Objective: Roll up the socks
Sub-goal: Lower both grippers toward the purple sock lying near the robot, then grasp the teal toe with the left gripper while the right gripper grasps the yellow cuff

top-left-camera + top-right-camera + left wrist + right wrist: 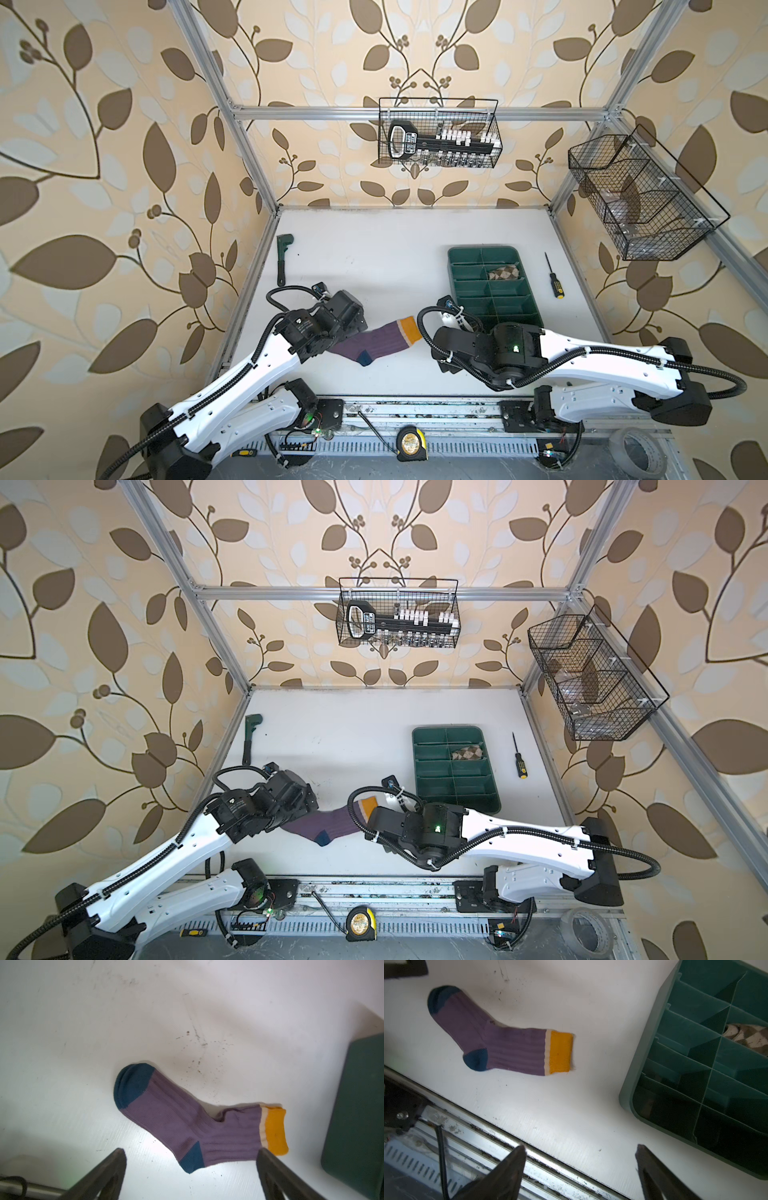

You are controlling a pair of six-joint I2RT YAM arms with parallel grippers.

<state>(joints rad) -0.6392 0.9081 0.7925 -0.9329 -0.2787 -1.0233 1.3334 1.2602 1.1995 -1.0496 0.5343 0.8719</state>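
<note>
Hovering over the scuffed white surface, my left claw and right claw gape empty. Near the green divided tray, the ribbed purple sock lies flat just ahead of my left claw; the bundled argyle sock fills one compartment.

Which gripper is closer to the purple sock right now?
Left. The left gripper hovers open over the foot of the purple sock; the right gripper sits open off the cuff end, above the table's front edge.

White table, purple sock, green tray, wrench, screwdriver
</note>
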